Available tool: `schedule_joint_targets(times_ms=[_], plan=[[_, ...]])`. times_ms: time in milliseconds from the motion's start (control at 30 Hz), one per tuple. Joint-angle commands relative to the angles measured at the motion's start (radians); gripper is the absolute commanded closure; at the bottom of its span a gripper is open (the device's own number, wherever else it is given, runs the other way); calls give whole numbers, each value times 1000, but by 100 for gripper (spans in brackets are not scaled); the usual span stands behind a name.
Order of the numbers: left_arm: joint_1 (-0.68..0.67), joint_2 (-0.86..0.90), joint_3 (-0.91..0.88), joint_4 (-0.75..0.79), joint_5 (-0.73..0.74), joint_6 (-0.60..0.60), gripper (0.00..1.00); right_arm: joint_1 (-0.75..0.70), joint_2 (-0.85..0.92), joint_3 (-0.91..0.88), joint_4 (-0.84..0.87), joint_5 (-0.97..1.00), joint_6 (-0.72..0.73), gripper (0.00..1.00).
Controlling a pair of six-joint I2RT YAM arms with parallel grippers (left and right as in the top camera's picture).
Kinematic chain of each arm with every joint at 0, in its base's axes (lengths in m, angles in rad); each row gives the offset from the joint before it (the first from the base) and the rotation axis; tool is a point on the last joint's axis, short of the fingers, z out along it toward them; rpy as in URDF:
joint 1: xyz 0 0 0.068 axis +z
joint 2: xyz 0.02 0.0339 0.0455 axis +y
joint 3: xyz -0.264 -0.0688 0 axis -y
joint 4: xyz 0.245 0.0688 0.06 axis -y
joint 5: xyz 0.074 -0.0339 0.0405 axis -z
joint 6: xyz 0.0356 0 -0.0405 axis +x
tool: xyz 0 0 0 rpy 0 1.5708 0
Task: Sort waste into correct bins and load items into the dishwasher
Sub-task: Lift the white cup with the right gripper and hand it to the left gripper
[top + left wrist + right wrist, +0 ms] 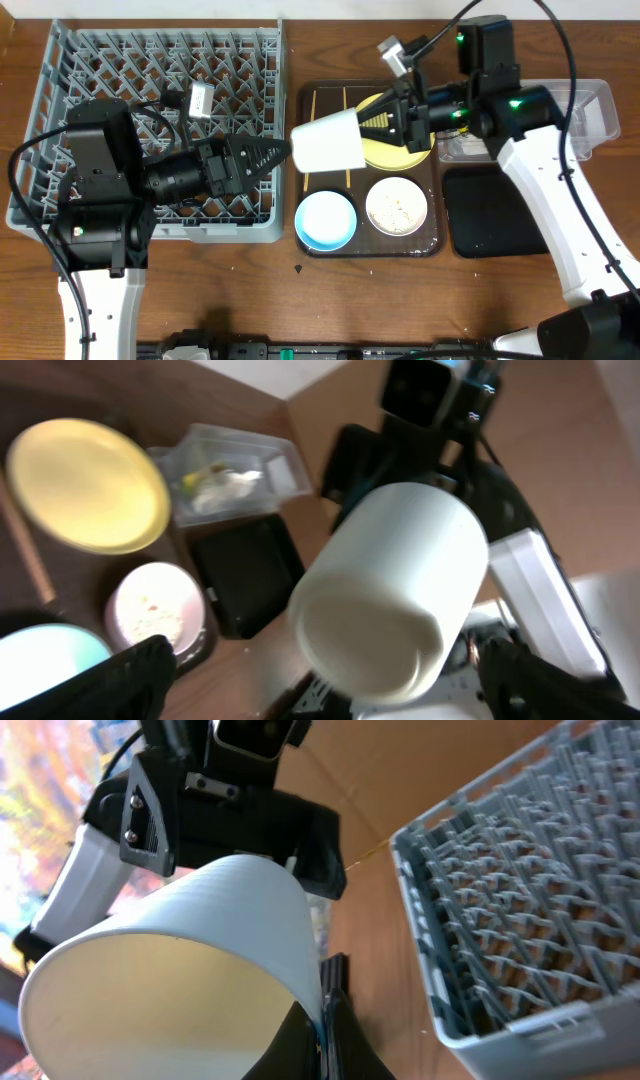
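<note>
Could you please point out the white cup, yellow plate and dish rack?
white cup (328, 142), overhead view, side wall.
yellow plate (88, 485), left wrist view, its centre.
dish rack (150, 60), overhead view, bare pegs.

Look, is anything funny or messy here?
The white cup hangs sideways in the air, pinched at its rim by the right tool. The white bowl on the brown tray has rice scraps in it. Nothing looks broken.
</note>
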State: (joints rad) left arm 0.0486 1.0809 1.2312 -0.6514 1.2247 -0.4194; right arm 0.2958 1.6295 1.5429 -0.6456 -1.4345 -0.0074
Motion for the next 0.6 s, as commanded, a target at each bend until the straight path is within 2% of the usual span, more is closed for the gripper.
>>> schedule_joint_targets(times_ms=[0,167,333,500,567], plan=[[-18,-2,21,30,117,3,5,45,0,11,30,-50,26,99],[-53,-2,21,29,130,2,7,97,0,11,140,-17,73,99],[-79,-2,21,29,157,2,18,123,0,11,240,94,196,99],[-79,-2,21,29,156,2,35,124,0,11,257,103,202,99],[-79,-2,21,31,151,3,38,124,0,11,256,102,206,99]])
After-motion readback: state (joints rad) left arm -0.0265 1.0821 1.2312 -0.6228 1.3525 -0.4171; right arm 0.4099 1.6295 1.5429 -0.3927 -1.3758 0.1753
